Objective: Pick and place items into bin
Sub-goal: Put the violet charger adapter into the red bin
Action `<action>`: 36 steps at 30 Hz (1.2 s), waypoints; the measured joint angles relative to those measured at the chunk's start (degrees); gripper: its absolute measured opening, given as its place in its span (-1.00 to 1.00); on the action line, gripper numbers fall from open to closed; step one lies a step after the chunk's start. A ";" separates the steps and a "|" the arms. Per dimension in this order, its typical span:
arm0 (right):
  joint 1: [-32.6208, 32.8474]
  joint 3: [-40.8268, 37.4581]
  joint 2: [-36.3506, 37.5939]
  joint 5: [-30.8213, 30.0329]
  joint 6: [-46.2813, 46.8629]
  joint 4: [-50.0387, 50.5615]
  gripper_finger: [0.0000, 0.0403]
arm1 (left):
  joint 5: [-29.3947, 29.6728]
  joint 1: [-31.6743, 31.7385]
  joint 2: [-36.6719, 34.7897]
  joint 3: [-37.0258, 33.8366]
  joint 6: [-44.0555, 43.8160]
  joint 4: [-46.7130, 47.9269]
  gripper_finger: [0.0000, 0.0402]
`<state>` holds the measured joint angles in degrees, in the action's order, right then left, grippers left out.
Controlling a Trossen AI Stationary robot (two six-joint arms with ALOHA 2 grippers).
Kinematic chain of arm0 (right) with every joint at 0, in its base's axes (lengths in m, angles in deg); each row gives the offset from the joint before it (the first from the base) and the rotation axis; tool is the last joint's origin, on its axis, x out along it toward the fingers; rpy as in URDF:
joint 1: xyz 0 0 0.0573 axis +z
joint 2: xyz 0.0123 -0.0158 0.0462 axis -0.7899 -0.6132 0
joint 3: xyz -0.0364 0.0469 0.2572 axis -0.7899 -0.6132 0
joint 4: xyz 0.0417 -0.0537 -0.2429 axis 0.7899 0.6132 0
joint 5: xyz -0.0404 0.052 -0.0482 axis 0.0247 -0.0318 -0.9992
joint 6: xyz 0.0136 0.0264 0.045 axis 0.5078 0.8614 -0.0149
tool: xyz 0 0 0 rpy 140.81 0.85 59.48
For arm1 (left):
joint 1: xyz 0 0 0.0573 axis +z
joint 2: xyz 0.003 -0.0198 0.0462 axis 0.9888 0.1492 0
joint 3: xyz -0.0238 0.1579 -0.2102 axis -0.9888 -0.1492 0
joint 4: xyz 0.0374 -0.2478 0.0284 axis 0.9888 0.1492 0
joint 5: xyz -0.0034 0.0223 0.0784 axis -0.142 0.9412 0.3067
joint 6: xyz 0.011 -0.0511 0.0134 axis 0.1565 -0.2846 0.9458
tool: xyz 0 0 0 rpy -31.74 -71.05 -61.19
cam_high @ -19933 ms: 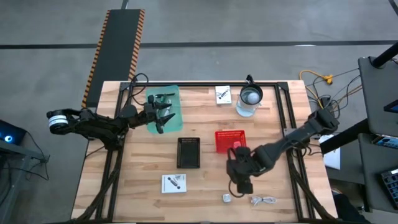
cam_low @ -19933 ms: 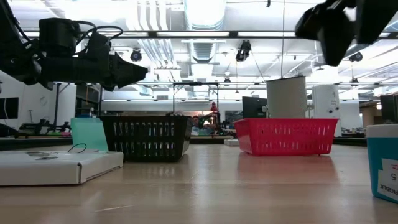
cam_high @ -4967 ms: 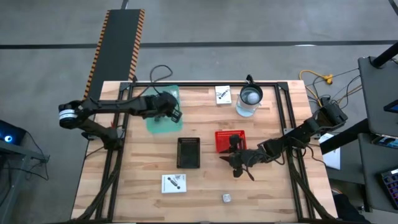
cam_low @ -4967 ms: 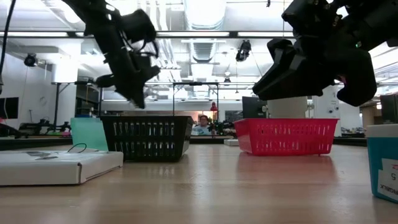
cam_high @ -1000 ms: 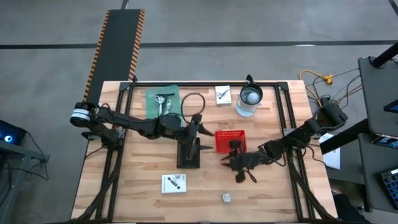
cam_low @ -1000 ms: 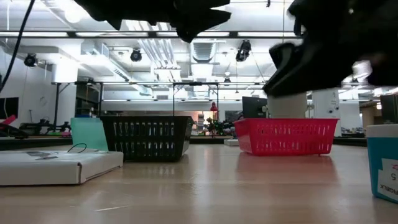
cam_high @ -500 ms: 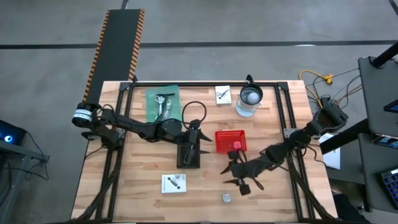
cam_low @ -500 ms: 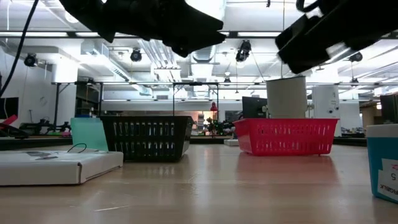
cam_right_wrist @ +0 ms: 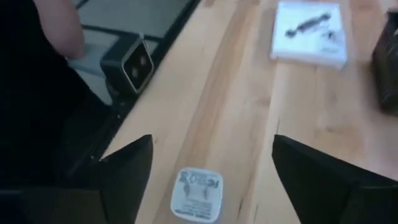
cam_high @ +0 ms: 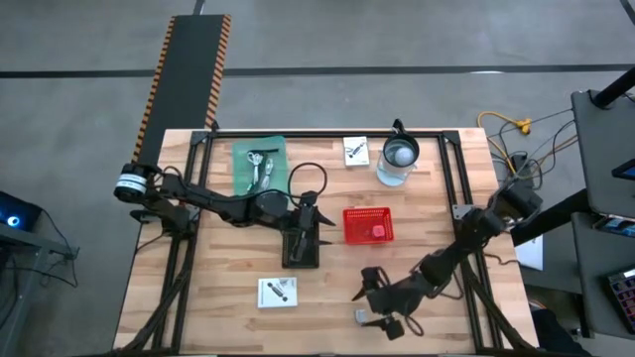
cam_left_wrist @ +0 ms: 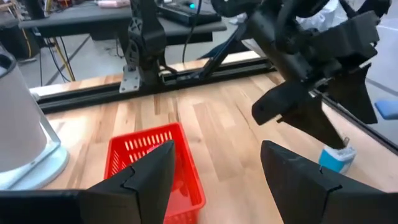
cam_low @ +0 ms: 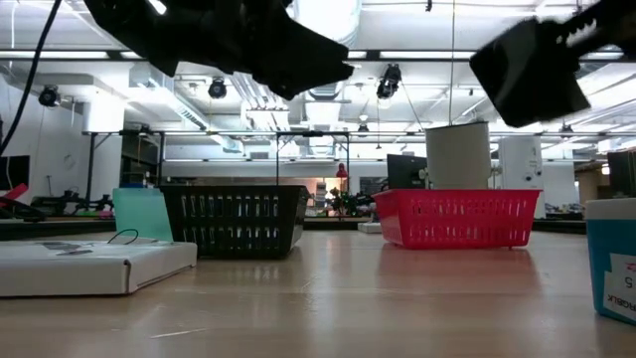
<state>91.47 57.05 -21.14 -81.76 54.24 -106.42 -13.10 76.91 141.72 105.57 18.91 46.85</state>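
Now, the scene in lines, from the small cube outward
Cube: a small white cube (cam_right_wrist: pixel 196 193) lies on the table's near edge, at about 6 o'clock from the red basket (cam_high: pixel 367 225) and well apart from it; in the right wrist view it sits between the two dark fingers, apart from both
Right gripper: the right gripper (cam_high: pixel 380 306) hovers just beside the cube with its fingers spread wide and nothing between them but the cube below
Step in hand: by my reading, the approach to the cube, with no grasp made yet
Next move: likely a drop straight down so the fingers straddle the cube, then a squeeze; the cube is small, so centring matters, and a skewed pinch could flick it off the near edge
Red basket: at table centre, a small pink thing (cam_high: pixel 377 230) already inside it
Black basket: the black basket (cam_high: pixel 301 245) stands at 9 o'clock from the red one, just beside it
Left gripper: the left gripper (cam_high: pixel 316 226) hangs over the black basket, fingers apart and empty
Card: a white card (cam_high: pixel 278 292) lies at 7 o'clock from the black basket; another card (cam_high: pixel 356 151) lies at the far edge
Mat: a green mat (cam_high: pixel 260 167) at 11 o'clock from the black basket carries silvery clips (cam_high: pixel 260 165)
Jug: a clear jug (cam_high: pixel 399 159) stands at 12 o'clock from the red basket, not part of the job
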 joint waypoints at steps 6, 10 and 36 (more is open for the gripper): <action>0.55 4.06 -2.63 0.53 5.70 7.67 0.71 | 0.02 -0.01 0.00 -0.02 0.02 0.09 0.10; 1.06 6.67 -4.17 2.98 6.60 11.35 0.71 | 0.02 -0.01 0.00 -0.08 0.02 0.05 0.10; 1.41 9.99 -8.11 2.93 8.81 19.62 0.62 | 0.02 -0.01 0.04 -0.66 0.04 0.56 0.10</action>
<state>92.88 67.05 -29.25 -78.83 63.05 -86.80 -13.08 76.91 141.76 104.92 18.96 47.41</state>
